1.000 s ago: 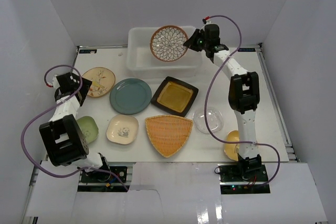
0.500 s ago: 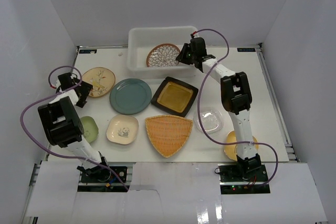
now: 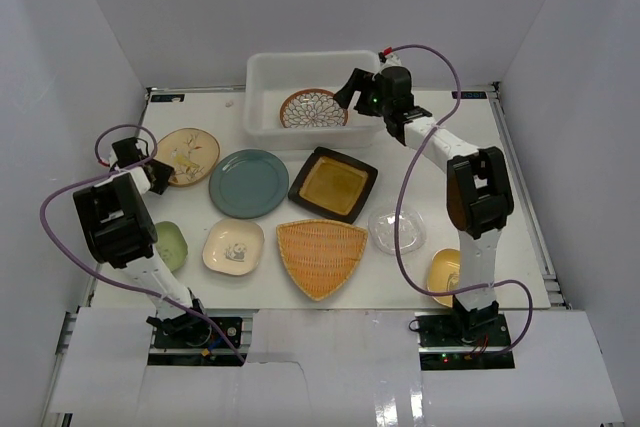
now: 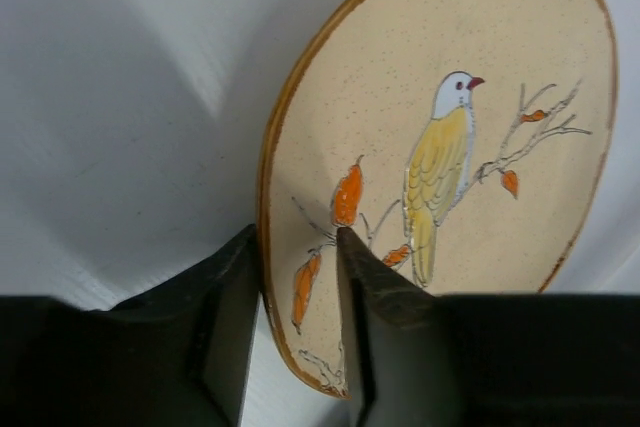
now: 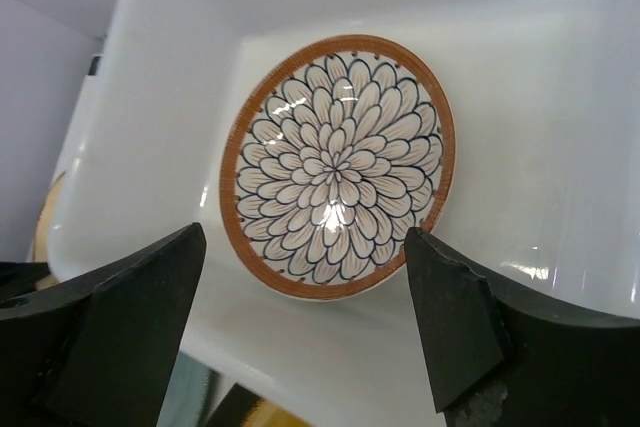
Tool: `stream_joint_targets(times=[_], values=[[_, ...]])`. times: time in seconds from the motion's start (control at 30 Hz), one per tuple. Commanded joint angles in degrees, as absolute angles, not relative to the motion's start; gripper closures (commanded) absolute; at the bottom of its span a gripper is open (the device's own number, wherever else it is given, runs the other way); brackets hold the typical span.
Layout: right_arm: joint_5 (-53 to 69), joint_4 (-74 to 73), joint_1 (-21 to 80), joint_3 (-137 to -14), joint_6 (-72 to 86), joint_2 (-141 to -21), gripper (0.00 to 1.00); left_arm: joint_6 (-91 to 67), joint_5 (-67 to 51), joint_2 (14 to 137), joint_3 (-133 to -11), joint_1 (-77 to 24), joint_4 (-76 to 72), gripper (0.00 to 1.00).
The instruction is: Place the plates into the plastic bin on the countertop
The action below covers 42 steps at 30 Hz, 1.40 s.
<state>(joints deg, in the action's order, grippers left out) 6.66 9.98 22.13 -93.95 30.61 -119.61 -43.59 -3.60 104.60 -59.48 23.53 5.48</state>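
Right claw (image 5: 303, 247) just sprung wide; petal plate (image 5: 338, 167) now lies in plastic bin (image 3: 265, 72), bench (image 3: 480, 147) 12 o'clock. Left claw (image 4: 297, 267) narrowed, closing on bird plate (image 4: 450, 147) rim, 9 o'clock. Likely next load.

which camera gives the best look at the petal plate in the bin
The right wrist view: the petal plate fills mid-frame inside the plastic bin, whole pattern and brown rim clear between the fingers of the open right gripper. The top external view shows it small. The left wrist view misses it.
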Motion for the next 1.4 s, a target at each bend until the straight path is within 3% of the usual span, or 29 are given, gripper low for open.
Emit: stream_joint_targets(times=[0.0, 0.13, 0.17, 0.4, 0.57, 0.9, 1.03, 1.37], values=[[8.52, 15.55, 21.88, -90.27, 29.27, -114.18, 0.12, -43.42, -2.29, 105.38, -60.03, 23.82, 5.27, 0.57], [11.07, 16.43, 21.88, -87.02, 29.27, -109.61, 0.11, -43.33, -1.5, 105.03, -59.77, 23.91, 4.66, 0.87], [11.86, 16.61, 21.88, -86.4, 29.18, -108.99, 0.11, -42.98, -1.23, 104.86, -59.77, 23.99, 4.66, 1.0], [15.99, 16.96, 21.8, -83.5, 28.04, -103.8, 0.11, -44.29, -2.72, 95.47, -57.49, 24.17, 2.56, 1.0], [20.38, 17.66, 21.45, -81.57, 28.56, -100.73, 0.11, -48.59, -5.71, 81.84, -53.18, 24.17, -4.39, 1.0], [26.36, 18.72, 20.83, -78.75, 30.14, -98.87, 0.1, -54.05, -14.93, 73.13, -53.7, 23.12, -9.75, 1.0], [30.31, 18.63, 21.18, -81.12, 31.81, -100.02, 0.02, -53.26, -18.89, 72.07, -55.19, 16.56, -10.9, 1.0], [30.41, 12.31, 23.2, -90.17, 31.2, -107.14, 0.02, -54.84, -21.88, 80.41, -60.38, -1.3, -15.64, 1.0]])
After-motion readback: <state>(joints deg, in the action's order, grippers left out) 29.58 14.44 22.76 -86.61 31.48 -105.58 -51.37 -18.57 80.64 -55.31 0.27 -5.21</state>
